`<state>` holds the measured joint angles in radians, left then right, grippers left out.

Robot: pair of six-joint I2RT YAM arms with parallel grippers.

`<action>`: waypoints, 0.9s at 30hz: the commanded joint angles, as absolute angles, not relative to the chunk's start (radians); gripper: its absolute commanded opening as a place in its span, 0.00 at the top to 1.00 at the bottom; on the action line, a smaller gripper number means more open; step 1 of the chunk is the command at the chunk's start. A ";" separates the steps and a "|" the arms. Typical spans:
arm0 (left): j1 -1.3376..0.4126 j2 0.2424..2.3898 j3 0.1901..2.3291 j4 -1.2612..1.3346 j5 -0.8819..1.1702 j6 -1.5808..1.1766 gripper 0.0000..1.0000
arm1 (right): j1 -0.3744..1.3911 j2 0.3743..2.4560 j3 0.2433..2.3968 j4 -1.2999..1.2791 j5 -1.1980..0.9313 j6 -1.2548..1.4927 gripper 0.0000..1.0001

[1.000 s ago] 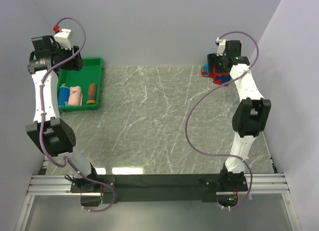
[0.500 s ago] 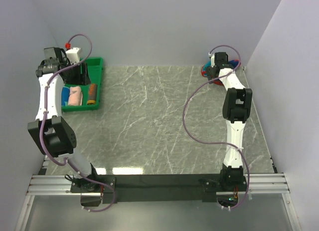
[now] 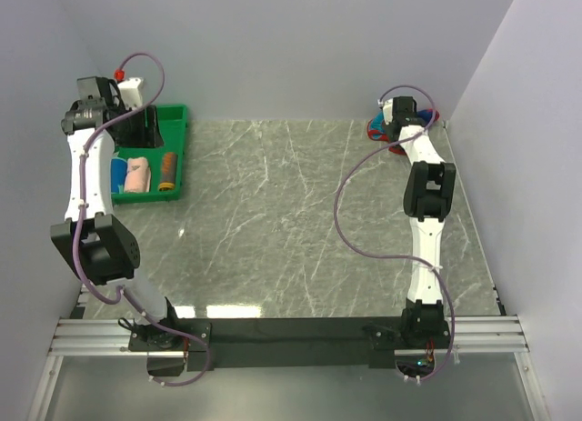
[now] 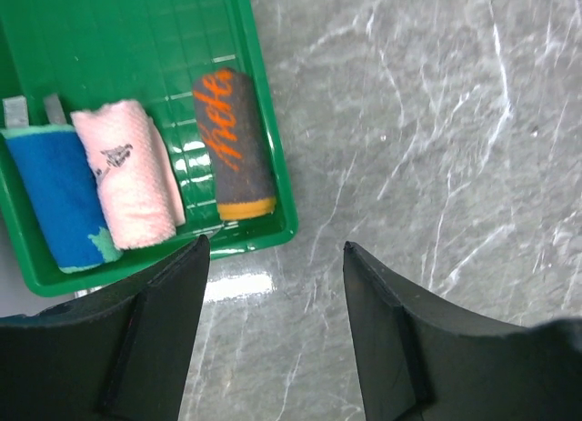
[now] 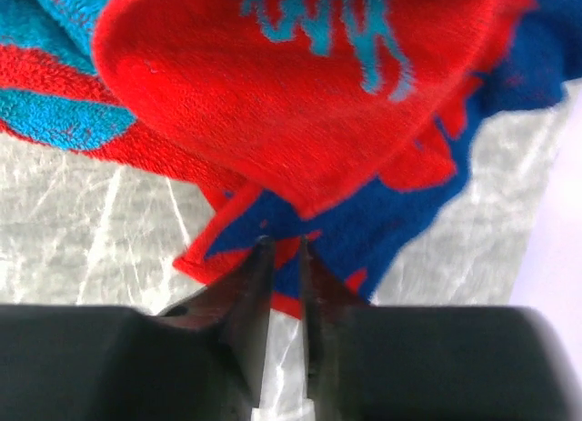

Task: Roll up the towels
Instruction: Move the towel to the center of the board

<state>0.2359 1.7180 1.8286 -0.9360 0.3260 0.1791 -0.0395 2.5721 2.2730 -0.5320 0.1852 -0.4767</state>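
Observation:
A crumpled red-and-blue patterned towel [image 5: 300,103] lies at the table's far right corner [image 3: 379,130]. My right gripper [image 5: 280,242] has its jaws pinched nearly together on that towel's near edge, low against the table [image 3: 398,123]. Three rolled towels lie side by side in the green tray [image 4: 282,194]: a blue one [image 4: 59,198], a pale pink one [image 4: 127,180], and a dark grey one with orange lettering and an orange end [image 4: 232,139]. Above the tray's near right corner hangs my left gripper [image 4: 274,242], open and holding nothing [image 3: 150,125].
The green tray [image 3: 182,157] sits at the table's far left, close to the left wall. The right wall rises just beyond the patterned towel. Grey marble tabletop [image 3: 291,212] stretches between the two arms.
My right gripper has dropped onto the patterned towel and its jaws have come together on the cloth's edge. The left arm has lowered and swung slightly back over the tray, jaws unchanged.

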 commanded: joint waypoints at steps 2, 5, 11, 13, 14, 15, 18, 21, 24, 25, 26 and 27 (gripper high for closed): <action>0.232 1.721 1.884 -0.959 0.334 0.143 0.34 | -0.061 2.617 2.355 -0.636 0.111 -0.497 0.98; 0.232 1.714 1.881 -0.954 0.339 0.146 0.34 | -0.060 2.611 2.361 -0.702 0.069 -0.525 1.00; 0.229 1.712 1.853 -0.930 0.373 0.121 0.34 | -0.057 2.530 2.303 -0.931 -0.186 -0.601 1.00; 0.226 1.710 1.848 -0.925 0.396 0.107 0.35 | -0.046 2.499 2.275 -1.027 -0.245 -0.615 1.00; 0.224 1.709 1.835 -0.917 0.403 0.103 0.35 | -0.041 2.493 2.267 -1.066 -0.282 -0.620 1.00; 0.221 1.707 1.827 -0.914 0.411 0.100 0.35 | -0.025 2.478 2.257 -1.136 -0.348 -0.624 1.00; 0.219 1.692 1.789 -0.899 0.451 0.107 0.35 | 0.027 2.427 2.137 -1.206 -0.451 -0.644 1.00; 0.210 1.681 1.755 -0.888 0.492 0.110 0.35 | 0.106 2.318 1.938 -1.181 -0.526 -0.608 1.00; 0.206 1.667 1.717 -0.877 0.534 0.100 0.35 | 0.224 2.244 1.830 -1.187 -0.661 -0.556 1.00; 0.204 1.663 1.707 -0.868 0.543 0.092 0.35 | 0.257 2.232 1.798 -1.186 -0.726 -0.536 1.00; 0.203 1.666 1.698 -0.868 0.554 0.083 0.35 | 0.332 2.223 1.789 -1.186 -0.759 -0.514 1.00; 0.202 1.667 1.695 -0.876 0.584 0.078 0.35 | 0.365 2.214 1.784 -1.177 -0.799 -0.467 1.00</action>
